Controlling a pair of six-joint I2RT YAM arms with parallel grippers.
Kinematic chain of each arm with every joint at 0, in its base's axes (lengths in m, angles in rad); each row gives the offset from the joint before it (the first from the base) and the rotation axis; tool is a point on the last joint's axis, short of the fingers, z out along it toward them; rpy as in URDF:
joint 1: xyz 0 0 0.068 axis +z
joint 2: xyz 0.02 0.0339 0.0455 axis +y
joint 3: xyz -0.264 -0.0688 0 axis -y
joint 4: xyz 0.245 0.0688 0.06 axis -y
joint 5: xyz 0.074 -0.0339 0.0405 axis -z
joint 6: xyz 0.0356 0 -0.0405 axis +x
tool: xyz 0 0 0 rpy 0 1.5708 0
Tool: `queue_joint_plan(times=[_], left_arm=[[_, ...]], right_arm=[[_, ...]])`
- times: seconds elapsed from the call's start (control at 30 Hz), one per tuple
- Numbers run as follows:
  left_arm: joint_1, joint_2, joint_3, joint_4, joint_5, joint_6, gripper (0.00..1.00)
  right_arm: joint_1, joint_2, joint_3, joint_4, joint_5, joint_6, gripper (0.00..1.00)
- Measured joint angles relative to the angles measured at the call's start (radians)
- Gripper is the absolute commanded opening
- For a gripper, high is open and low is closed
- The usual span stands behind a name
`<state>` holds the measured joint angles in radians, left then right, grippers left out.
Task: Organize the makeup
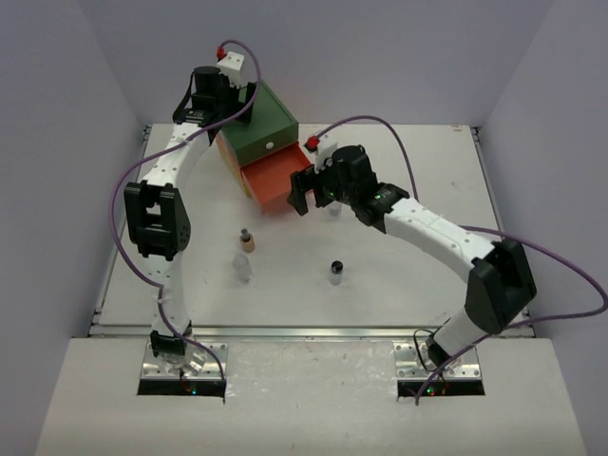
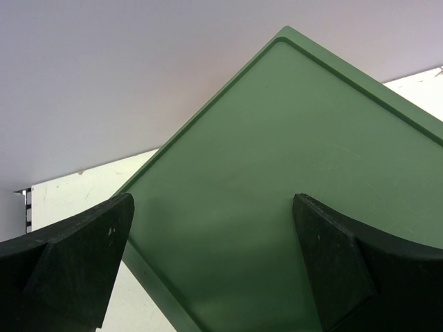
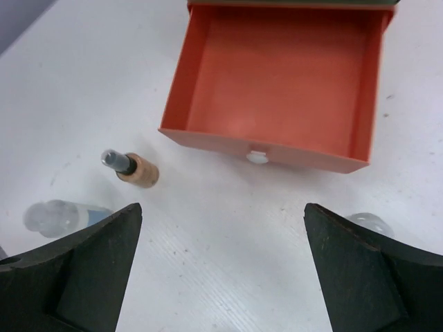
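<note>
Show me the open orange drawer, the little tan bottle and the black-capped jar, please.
orange drawer (image 3: 277, 76): right wrist view, on its bare inside floor.
tan bottle (image 3: 140, 171): right wrist view, on its tan body.
black-capped jar (image 1: 336, 267): top external view, on its black cap.

White bench (image 1: 294, 304) is filling the centre. Pale lilac-grey walls (image 1: 380, 57) are closing it in at 9, 12 and 3 o'clock. Metal rail (image 1: 313, 332) is running along its 6 o'clock edge; paler ledge (image 1: 313, 399) is lying beyond. Soft, even light is falling.
</note>
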<state>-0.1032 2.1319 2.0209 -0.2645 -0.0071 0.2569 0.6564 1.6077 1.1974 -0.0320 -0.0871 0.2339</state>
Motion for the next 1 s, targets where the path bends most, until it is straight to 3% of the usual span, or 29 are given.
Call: queue_joint_plan(times=[0.07, 0.17, 0.3, 0.5, 0.7, 0.8, 1.0], left_arm=[[0.0, 0.0, 0.0, 0.0, 0.0, 0.0, 1.0], [0.0, 0.0, 0.0, 0.0, 0.0, 0.0, 1.0], [0.0, 0.0, 0.0, 0.0, 0.0, 0.0, 1.0], [0.0, 0.0, 0.0, -0.001, 0.001, 0.0, 1.0], [0.0, 0.0, -0.001, -0.001, 0.001, 0.0, 1.0], [0.0, 0.0, -0.001, -0.001, 0.001, 0.0, 1.0], [0.0, 0.0, 0.001, -0.003, 0.001, 0.0, 1.0]], right_arm=[[-0.016, -0.07, 0.008, -0.062, 0.013, 0.016, 0.91], [-0.068, -0.131, -0.017, -0.129, 0.022, 0.044, 0.69], [-0.14, -0.079, -0.033, -0.191, 0.044, 0.071, 0.74], [-0.155, -0.038, -0.063, -0.231, 0.081, 0.091, 0.74], [-0.153, -0.221, -0.208, -0.277, 0.201, 0.138, 0.78], [-0.174, -0.317, -0.239, -0.321, 0.25, 0.172, 0.86], [-0.284, -0.263, -0.242, -0.34, 0.307, 0.208, 0.89]])
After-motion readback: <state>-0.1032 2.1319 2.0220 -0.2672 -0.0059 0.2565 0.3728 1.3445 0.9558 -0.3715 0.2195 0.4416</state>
